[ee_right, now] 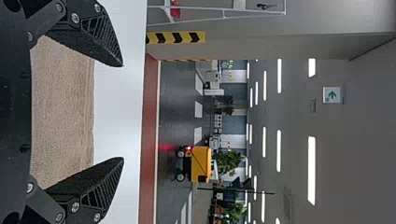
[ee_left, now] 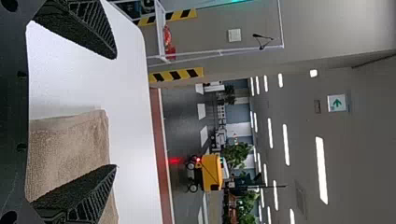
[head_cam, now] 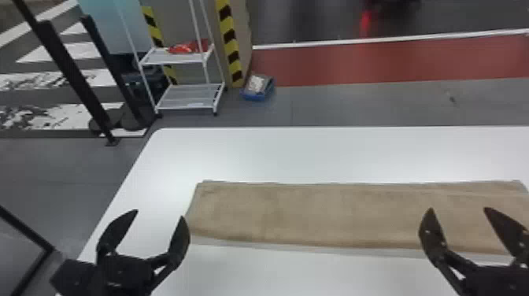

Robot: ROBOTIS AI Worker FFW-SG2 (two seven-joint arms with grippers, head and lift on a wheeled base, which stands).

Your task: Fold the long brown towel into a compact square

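The white counter (head_cam: 275, 153) spans the lower part of the head view, its rounded far left corner showing. Beyond it, a red strip (head_cam: 334, 63) crosses the grey floor. A white rack (head_cam: 173, 61) with 2 visible shelves stands past the counter, toward the left, and a yellow wheeled vehicle (ee_left: 212, 172) is farther off in both wrist views.

The brown towel (head_cam: 334, 212) lies flat on the counter as a long band running left to right. Along its near side is a thin pale line, maybe a lower layer or just shadow; it's hard to say.

The 2 claws are both open, fingers spread wide. The left claw (head_cam: 159, 213) is by the towel's left end, with 1 finger near that end's close corner. The right claw (head_cam: 459, 209) is over the towel's right part.

A blue bin (head_cam: 252, 96) sits on the floor near the rack, and a red item (head_cam: 183, 48) rests on the rack's upper shelf.
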